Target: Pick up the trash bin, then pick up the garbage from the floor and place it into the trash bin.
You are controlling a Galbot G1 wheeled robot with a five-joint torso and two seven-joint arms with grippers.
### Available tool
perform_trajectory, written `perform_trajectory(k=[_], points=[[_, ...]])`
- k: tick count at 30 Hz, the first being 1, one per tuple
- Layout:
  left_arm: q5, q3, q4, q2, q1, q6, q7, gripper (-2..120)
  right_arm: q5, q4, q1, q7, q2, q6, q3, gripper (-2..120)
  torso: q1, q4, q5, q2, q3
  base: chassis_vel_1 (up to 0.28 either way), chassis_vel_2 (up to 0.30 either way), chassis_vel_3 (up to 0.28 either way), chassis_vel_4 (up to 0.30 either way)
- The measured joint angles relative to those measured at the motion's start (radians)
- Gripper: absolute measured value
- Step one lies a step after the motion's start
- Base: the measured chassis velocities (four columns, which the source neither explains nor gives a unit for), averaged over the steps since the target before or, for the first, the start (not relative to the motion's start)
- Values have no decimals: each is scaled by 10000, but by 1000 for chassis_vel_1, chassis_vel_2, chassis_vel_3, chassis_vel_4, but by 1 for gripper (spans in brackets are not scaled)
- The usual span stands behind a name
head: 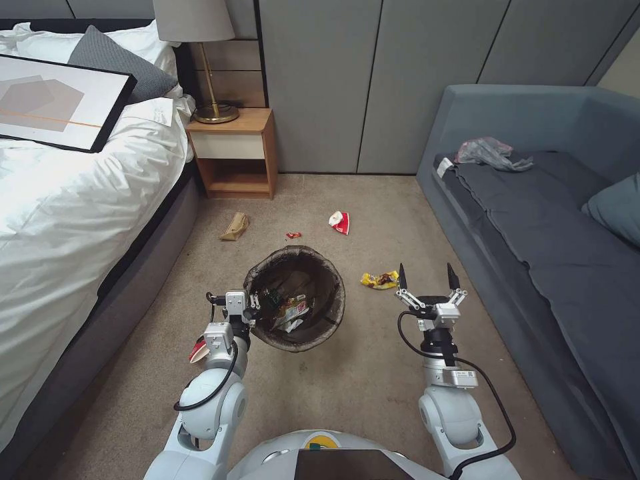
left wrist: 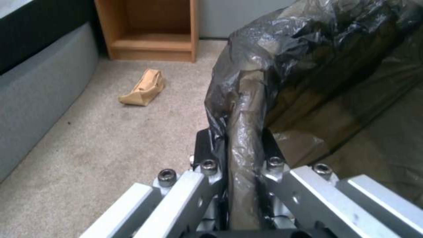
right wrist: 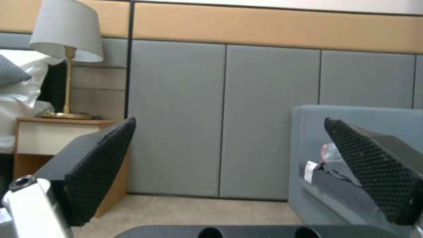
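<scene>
Here the left pincer (head: pixel 252 308) pinches the bin (head: pixel 295 298) by its bagged rim, one finger on each side of the wall, and the bin hangs tilted with wrappers already inside. That thin grip on slick plastic could slip, or the tilt could spill the load. The right pincer (head: pixel 429 281) is spread and empty, above the floor (head: pixel 373 373) just beside a yellow wrapper (head: pixel 379 280); a red wrapper (head: pixel 339 222) and brown bag (head: pixel 235 227) lie farther off.

- The trash bin (head: pixel 295 298), lined with a dark bag, is tilted at frame centre, with wrappers inside.
- Garbage on the floor (head: pixel 373 373): brown paper bag (head: pixel 235 226), red-and-white wrapper (head: pixel 339 222), yellow wrapper (head: pixel 379 280).
</scene>
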Motion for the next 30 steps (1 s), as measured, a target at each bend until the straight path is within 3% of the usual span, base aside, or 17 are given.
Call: perform_trajectory(k=[21, 30], points=[[-58, -55, -95, 39, -51, 26, -6, 3, 394, -1178, 309, -610, 51, 263, 99, 100, 0, -1, -1, 0, 0, -8, 6, 8, -8], [-56, -76, -180, 0, -1, 25, -5, 3, 432, -1171, 412, -681, 47, 317, 108, 100, 0, 0, 0, 0, 0, -147, 153, 175, -159]])
